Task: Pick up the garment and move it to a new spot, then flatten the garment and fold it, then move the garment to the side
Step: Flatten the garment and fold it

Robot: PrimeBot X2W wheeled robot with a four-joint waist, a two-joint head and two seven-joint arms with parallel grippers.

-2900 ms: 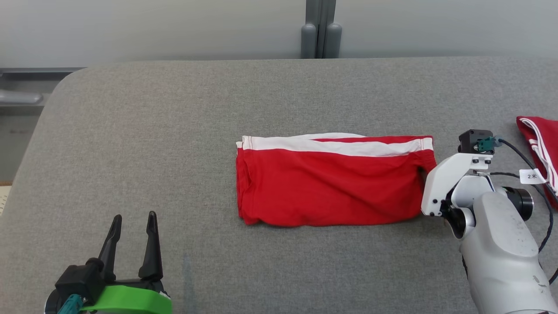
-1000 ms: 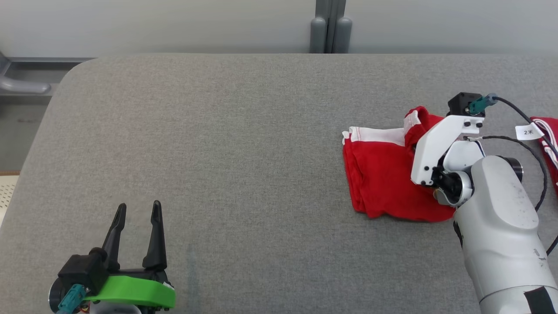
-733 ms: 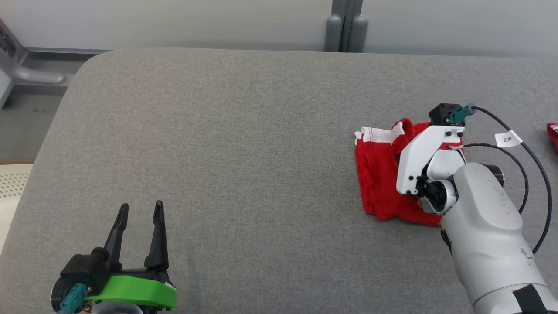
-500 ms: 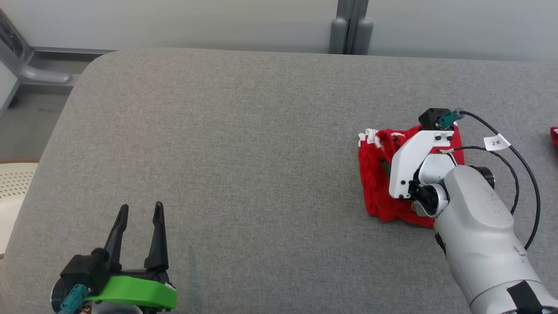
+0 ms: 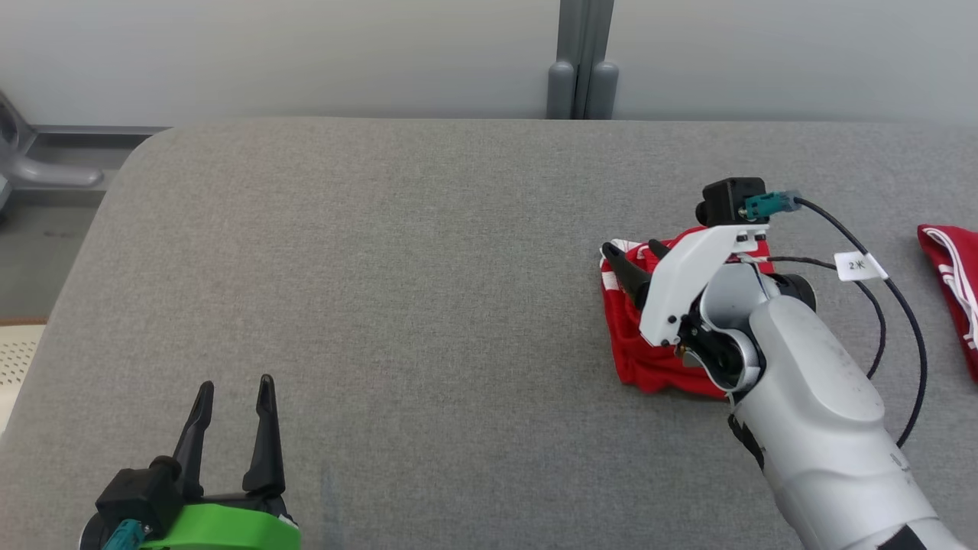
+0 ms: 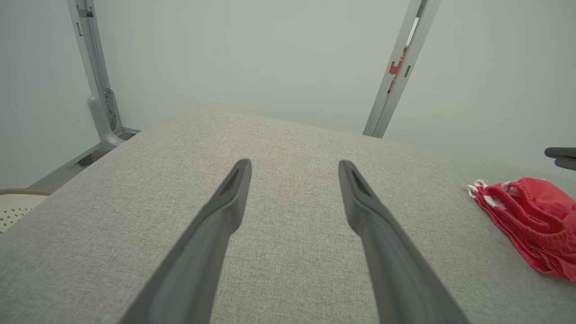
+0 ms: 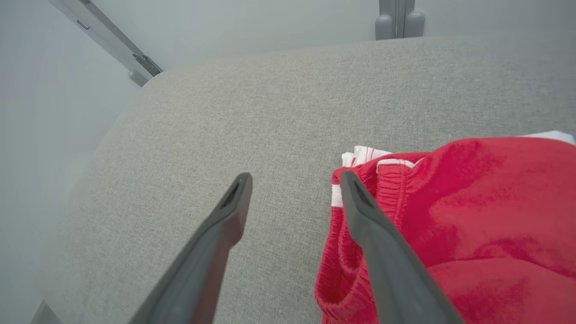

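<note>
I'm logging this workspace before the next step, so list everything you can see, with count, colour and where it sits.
table: one, grey fabric top, under everything
garment: one, red with white trim, folded up on the table's right part, partly under the right arm
second garment: one, red with white stripes, on the table at the head view's right edge
post: one, grey, against the wall behind the table
tagged cable: one, black with a white tag, looping from the right wrist above the table
left gripper: one, dark fingers on a green mount, lower left, open over bare table
right gripper: one, dark fingers, open at the garment's left end, nothing between them
</note>
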